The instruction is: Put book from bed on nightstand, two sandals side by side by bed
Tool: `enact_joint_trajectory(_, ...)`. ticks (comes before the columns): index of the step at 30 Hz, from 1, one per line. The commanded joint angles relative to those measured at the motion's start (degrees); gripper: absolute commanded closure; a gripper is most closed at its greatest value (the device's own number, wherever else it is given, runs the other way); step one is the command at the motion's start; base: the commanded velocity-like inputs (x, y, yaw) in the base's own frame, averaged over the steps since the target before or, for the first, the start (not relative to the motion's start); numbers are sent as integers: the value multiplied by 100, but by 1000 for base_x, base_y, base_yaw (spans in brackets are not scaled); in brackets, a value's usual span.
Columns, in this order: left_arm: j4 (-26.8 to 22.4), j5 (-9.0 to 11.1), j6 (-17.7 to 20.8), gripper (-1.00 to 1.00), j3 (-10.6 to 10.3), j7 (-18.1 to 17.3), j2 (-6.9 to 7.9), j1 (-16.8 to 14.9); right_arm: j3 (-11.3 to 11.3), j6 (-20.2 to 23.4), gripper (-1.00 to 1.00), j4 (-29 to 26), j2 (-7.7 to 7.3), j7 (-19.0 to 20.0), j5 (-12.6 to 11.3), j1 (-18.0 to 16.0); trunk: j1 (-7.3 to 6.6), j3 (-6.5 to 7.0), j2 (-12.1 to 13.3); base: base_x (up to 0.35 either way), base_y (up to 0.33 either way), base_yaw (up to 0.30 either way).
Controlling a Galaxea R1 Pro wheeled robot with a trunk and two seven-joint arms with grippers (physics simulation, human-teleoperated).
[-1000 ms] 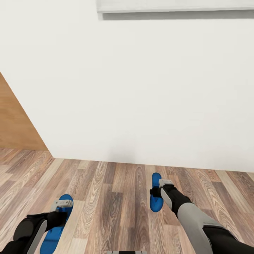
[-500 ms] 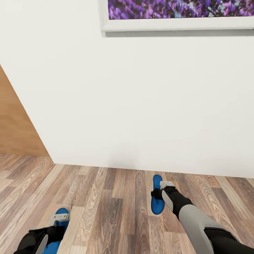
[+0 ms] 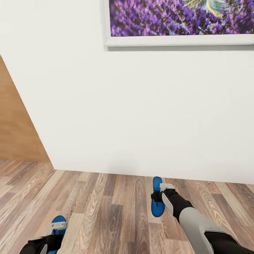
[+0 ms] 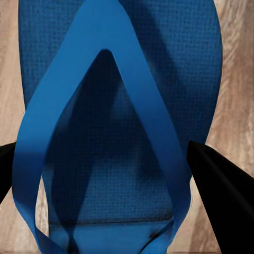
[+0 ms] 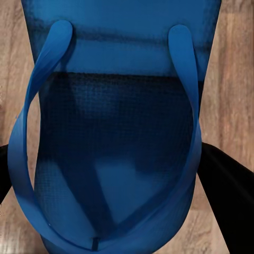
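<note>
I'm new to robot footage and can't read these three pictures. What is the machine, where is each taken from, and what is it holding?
It is a simulated two-armed robot on wheels. The large picture looks down from its head at a wood floor, a white wall and a framed purple picture. The left gripper and the right gripper each sit at a blue sandal. The other two pictures come from cameras near each gripper: the left sandal and the right sandal lie between dark fingers. The fingers flank each sandal, apparently gripping it.
</note>
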Motion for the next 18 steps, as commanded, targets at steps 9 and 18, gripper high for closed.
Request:
enact_joint_trajectory(9, 317, 63, -327, 100, -13, 39, 20, -2, -30, -41, 100, -3, 16, -5, 12, 68, -24, 195, 10, 0, 0, 0)
enact_joint_trajectory(18, 354, 61, -485, 100, -4, 39, 24, -1, -30, -154, 100, 2, 13, 3, 7, 134, -47, 394, 22, 0, 0, 0)
